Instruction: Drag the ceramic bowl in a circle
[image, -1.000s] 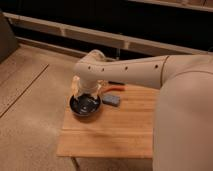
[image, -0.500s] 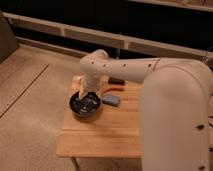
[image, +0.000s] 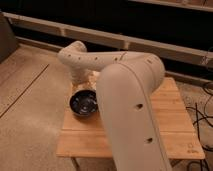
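Camera view is showing the small round glossy dark navy ceramic bowl (image: 84, 103) sitting near the 9 o'clock edge of the pale slatted wooden counter (image: 170, 117). The robot's white arm (image: 127, 95) is stretching up from 5 o'clock and bending at its elbow. That is placing the hand (image: 86, 86) well above the counter, beyond the bowl's far rim, at 12 o'clock of the bowl. The bulky forearm is covering most of the hand, so I cannot tell whether it is open or closed, but it is not gripping the rim. From the hand, the bowl is lying directly toward 6 o'clock, lower down, and I cannot tell whether the two are touching. By my judgement, the circling drag is depending on the hand catching that rim. With the counter's 9 o'clock edge so near, the circle is needing to run toward 3 o'clock.
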